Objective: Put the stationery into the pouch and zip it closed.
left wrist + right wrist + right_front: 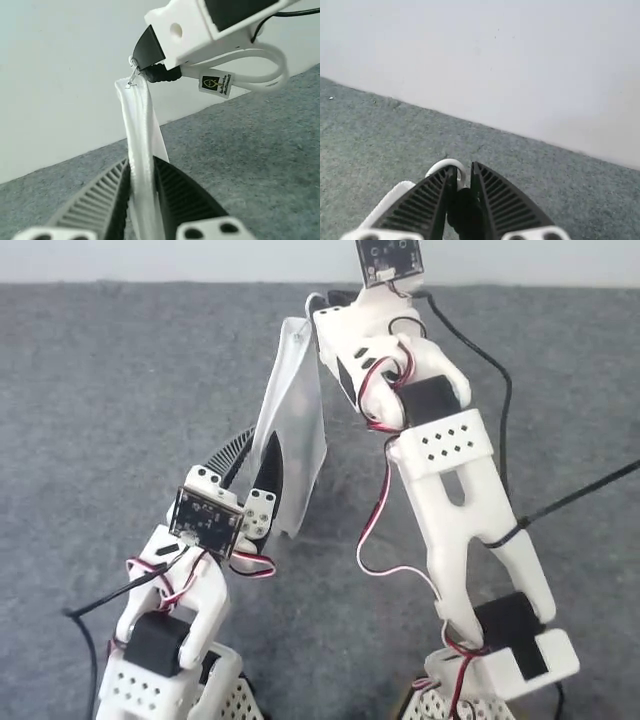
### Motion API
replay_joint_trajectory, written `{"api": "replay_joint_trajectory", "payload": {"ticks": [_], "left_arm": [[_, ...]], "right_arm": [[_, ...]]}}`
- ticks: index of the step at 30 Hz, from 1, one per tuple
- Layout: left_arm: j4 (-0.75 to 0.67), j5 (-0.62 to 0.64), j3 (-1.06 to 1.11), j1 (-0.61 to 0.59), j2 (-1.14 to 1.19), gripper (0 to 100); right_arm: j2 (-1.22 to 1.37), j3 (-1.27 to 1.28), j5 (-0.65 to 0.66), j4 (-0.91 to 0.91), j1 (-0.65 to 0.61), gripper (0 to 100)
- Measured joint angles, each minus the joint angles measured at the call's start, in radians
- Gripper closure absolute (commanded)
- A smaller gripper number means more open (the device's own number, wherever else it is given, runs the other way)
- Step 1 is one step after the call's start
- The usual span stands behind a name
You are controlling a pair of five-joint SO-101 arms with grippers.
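Holding pouch stretched above grey carpet: left pincer clamped on its lower edge as anchor, right pincer pinching cord loop at upper end, apparently to draw the zip along without bunching.

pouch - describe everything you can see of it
The pouch is a flat, translucent white sleeve, plastic by the look, held up edge-on and tilted between the arms. The left gripper is clamped on its lower part; the right gripper pinches the white cord loop hooked to its top end. Whether anything is inside cannot be told.
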Motion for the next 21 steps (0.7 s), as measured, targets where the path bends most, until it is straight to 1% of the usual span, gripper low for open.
{"api": "replay_joint_trajectory", "payload": {"ticks": [8, 11, 17, 19, 21], "left_arm": [[0.0, 0.0, 0.0, 0.0, 0.002, 99], [0.0, 0.0, 0.0, 0.002, 0.0, 99], [0.0, -0.002, 0.003, 0.006, -0.005, 99], [0.003, -0.002, 0.003, 0.008, -0.005, 98], [0.006, -0.002, 0.003, 0.008, -0.005, 95]], "right_arm": [[0.009, -0.003, 0.0, 0.0, 0.009, 99.1], [0.005, -0.006, 0.0, 0.028, 0.011, 98.5], [-0.063, -0.02, -0.002, 0.16, 0.014, 84.0], [-0.087, -0.023, -0.003, 0.216, 0.02, 83.6], [-0.107, -0.023, -0.003, 0.269, 0.021, 83.6]]}}
